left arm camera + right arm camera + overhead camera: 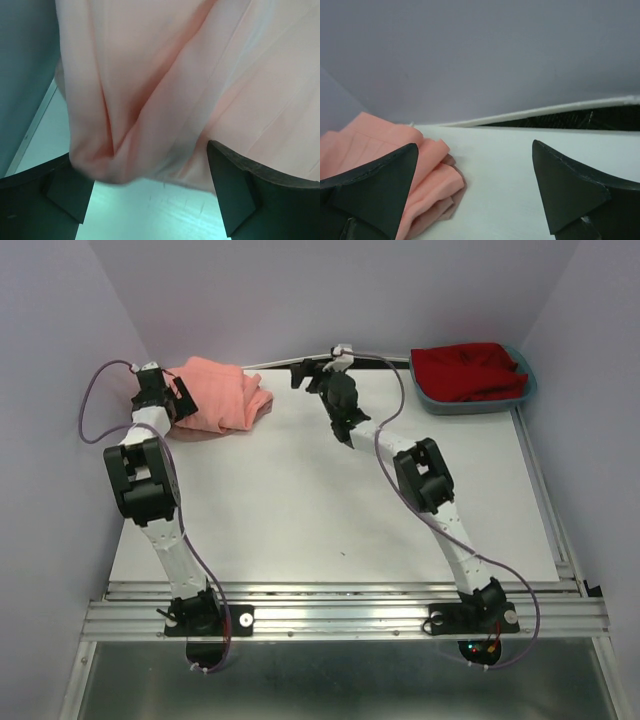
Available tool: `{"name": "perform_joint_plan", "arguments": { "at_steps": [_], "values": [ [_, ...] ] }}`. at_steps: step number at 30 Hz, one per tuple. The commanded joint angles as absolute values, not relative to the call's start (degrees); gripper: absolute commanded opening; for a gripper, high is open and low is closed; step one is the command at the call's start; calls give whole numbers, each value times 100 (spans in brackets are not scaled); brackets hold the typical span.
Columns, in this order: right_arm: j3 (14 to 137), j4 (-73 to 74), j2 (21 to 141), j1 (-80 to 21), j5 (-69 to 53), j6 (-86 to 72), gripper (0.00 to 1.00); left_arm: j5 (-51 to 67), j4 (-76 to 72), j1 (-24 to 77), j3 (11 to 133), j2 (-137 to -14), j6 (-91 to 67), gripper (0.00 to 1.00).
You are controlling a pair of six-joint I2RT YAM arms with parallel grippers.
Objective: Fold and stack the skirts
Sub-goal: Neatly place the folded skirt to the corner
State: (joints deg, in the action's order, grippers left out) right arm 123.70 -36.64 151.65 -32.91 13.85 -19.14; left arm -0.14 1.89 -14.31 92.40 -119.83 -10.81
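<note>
Coral skirt [225, 395] at 11 o'clock on surface [330, 510]. Left claw [150, 192] apart over its left edge. Right claw [475, 185] apart, empty, skirt at its 9 o'clock.

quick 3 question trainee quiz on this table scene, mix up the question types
1. True or false: the right gripper is holding fabric.
2. Where does the folded salmon skirt lie? A) far left corner of the table B) in the basket C) near edge by the arm bases
3. Fill in: the teal basket holds a ___ cloth.
Key: 1 false; 2 A; 3 red
</note>
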Motion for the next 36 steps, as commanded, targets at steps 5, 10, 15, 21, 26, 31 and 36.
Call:
{"name": "perform_joint_plan", "arguments": {
  "at_steps": [5, 10, 15, 21, 26, 31, 36],
  "values": [
    [11040, -3877, 13204, -3050, 1248, -1635, 100, -430, 1933, -1529, 8388, -10135, -669, 99],
    [10118, -3315, 12290, -2936, 977, -1678, 100, -327, 2556, -1591, 7718, -9301, -126, 98],
    [8933, -2157, 11234, -2865, 405, -1617, 100, 804, 2760, -1565, 7295, -8684, 1280, 99],
    [7358, -881, 9556, -2594, 237, -1573, 100, 275, 2383, 40, 7497, -8709, 1969, 99],
    [5997, 297, 8448, -1952, 237, -1504, 100, 553, 1926, 1326, 7532, -9104, 1863, 99],
    [5423, 694, 7683, -1459, 316, -1380, 100, 624, 1688, 2074, 7734, -9483, 1696, 99],
    [5335, 914, 7383, -1406, 255, -1380, 100, 685, 1512, 2303, 7795, -9562, 1644, 99]
  ]
}}
